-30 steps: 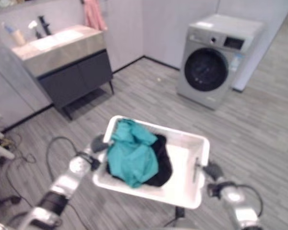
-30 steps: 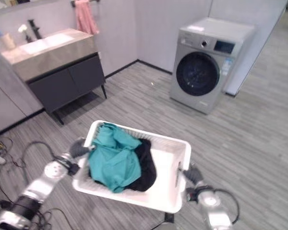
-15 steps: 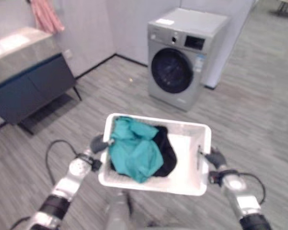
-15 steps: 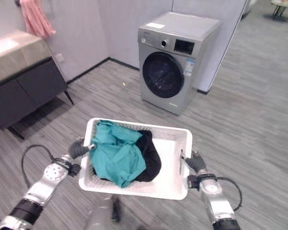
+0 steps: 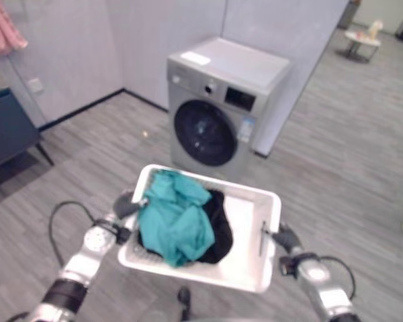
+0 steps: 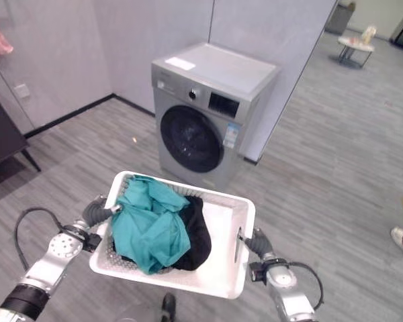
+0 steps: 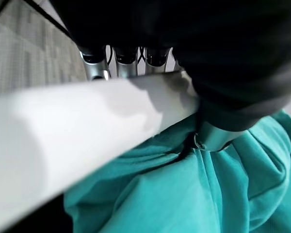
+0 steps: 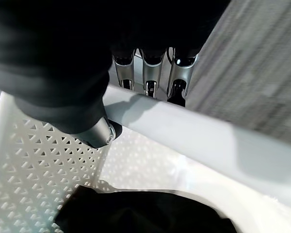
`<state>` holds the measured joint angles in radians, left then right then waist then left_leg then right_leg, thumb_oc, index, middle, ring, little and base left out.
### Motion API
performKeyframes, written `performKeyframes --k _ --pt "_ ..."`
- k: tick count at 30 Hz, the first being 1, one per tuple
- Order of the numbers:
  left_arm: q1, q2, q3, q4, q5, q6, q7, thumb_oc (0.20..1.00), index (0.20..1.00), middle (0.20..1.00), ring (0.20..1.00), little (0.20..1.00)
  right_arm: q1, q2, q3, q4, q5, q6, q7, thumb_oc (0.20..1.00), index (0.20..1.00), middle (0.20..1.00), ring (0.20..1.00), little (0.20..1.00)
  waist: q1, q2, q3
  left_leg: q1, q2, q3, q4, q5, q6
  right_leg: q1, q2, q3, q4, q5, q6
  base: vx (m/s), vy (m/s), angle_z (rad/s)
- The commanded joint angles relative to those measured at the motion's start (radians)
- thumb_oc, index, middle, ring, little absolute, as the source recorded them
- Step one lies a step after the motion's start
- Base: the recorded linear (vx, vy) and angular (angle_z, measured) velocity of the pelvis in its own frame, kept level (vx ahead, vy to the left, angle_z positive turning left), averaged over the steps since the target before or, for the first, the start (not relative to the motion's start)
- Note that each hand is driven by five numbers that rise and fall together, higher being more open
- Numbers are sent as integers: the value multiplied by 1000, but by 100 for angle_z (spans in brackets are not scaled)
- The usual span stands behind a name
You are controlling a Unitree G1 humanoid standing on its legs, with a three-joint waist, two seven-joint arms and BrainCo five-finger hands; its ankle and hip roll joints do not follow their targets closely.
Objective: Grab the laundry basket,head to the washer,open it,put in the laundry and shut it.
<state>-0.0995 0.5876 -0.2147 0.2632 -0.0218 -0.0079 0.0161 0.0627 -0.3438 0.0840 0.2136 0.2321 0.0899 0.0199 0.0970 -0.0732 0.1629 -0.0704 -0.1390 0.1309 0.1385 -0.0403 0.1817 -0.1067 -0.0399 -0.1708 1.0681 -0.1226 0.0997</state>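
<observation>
Since a second ago the view has swung right, so your washer (image 6: pixel 205 117) now stands straight ahead, door closed, just beyond the far rim of the basket (image 6: pixel 218 272). Your left hand (image 5: pixel 124 203) has its fingers curled round the left rim, your right hand (image 5: pixel 284 238) the right rim. Teal cloth (image 6: pixel 144 225) and black cloth (image 6: pixel 195 231) lie inside, towards the left. Bare floor (image 6: pixel 322 168) opens wide to the right.

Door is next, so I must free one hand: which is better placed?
Neither yet: left hand and right hand each grip a rim of the laundry basket. The washer stands ahead with its door shut; set the basket down first.
</observation>
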Motion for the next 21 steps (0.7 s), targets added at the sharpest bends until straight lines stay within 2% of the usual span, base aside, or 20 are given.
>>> performKeyframes --k 1,3,4,6,8,9,10,12,14,15,16,18,19,21 --pt "-36 73 89 -24 -12 -61 44 200 200 200 200 200 -31 -59 -50 -34 4 -84 35 200 200 200 200 200 -6 105 -52 68 98 -66 -65 24 -89 -55 -38 22 -383 147 64 402 32 48" --pt "-46 73 75 -28 -3 -69 35 200 200 200 200 200 -16 -73 -70 -31 12 -90 30 200 200 200 200 200 -38 98 -45 90 90 -110 -58 7 -116 -61 -48 5 -562 138 58 350 -81 97" --pt "-60 75 64 -27 3 -72 35 200 200 200 200 200 -9 -81 -83 -28 20 -93 25 200 200 200 200 200 -49 91 -45 98 87 -128 -56 -7 -133 -56 -68 3 -686 135 55 329 -153 181" --pt "-79 70 49 -16 8 -75 34 200 200 200 200 200 0 -96 -104 -22 34 -99 21 200 200 200 200 200 -61 82 -48 127 94 -157 -62 -37 -164 -65 -114 -13 -874 176 64 334 -165 149" --pt "-100 59 33 0 22 -77 36 200 200 200 200 200 6 -96 -115 -24 47 -102 18 200 200 200 200 200 -65 67 -49 152 94 -171 -63 -64 -178 -59 -135 -33 -972 226 82 246 -128 82" --pt "-102 58 31 2 22 -77 36 200 200 200 200 200 7 -96 -116 -24 47 -103 18 200 200 200 200 200 -66 70 -47 154 96 -173 -63 -65 -178 -52 -133 -37 -980 230 83 258 -130 83" --pt "-109 51 26 5 31 -79 43 200 200 200 200 200 14 -101 -128 -22 52 -107 18 200 200 200 200 200 -69 61 -51 172 99 -185 -62 -80 -182 -52 -132 -26 -1009 252 91 231 -117 77" --pt "-113 49 21 19 39 -84 44 200 200 200 200 200 24 -102 -139 -15 52 -109 18 200 200 200 200 200 -70 46 -62 204 107 -196 -86 -91 -191 -26 -116 12 -1026 258 94 267 -162 73" --pt "-97 41 19 21 41 -86 33 200 200 200 200 200 33 -105 -146 -8 58 -115 21 200 200 200 200 200 -64 31 -87 226 139 -194 -84 -112 -213 6 -99 -3 -1030 240 89 237 -202 27" --pt "-96 41 20 20 41 -86 33 200 200 200 200 200 33 -105 -145 -8 58 -116 21 200 200 200 200 200 -65 32 -88 227 141 -195 -84 -114 -214 7 -98 -4 -1029 238 88 188 -185 -18" --pt "-88 38 22 20 37 -88 30 200 200 200 200 200 41 -108 -146 -7 62 -117 21 200 200 200 200 200 -66 33 -97 229 163 -196 -69 -114 -229 15 -88 -17 -1022 224 80 130 -127 -13" --pt "-83 36 20 20 31 -86 24 200 200 200 200 200 47 -112 -152 -6 70 -117 17 200 200 200 200 200 -68 30 -100 199 193 -197 16 -103 -257 42 -69 -38 -1020 191 58 117 -217 19" --pt "-87 38 22 14 19 -78 24 200 200 200 200 200 38 -131 -155 -19 81 -121 13 200 200 200 200 200 -59 15 -70 98 203 -205 227 -53 -271 71 -56 -34 -1015 172 28 10 -180 32" --pt "-85 31 24 12 7 -78 28 200 200 200 200 200 27 -139 -150 -14 91 -124 6 200 200 200 200 200 -57 16 -56 46 215 -206 304 -51 -264 80 -50 -42 -1016 165 18 -36 -81 30"
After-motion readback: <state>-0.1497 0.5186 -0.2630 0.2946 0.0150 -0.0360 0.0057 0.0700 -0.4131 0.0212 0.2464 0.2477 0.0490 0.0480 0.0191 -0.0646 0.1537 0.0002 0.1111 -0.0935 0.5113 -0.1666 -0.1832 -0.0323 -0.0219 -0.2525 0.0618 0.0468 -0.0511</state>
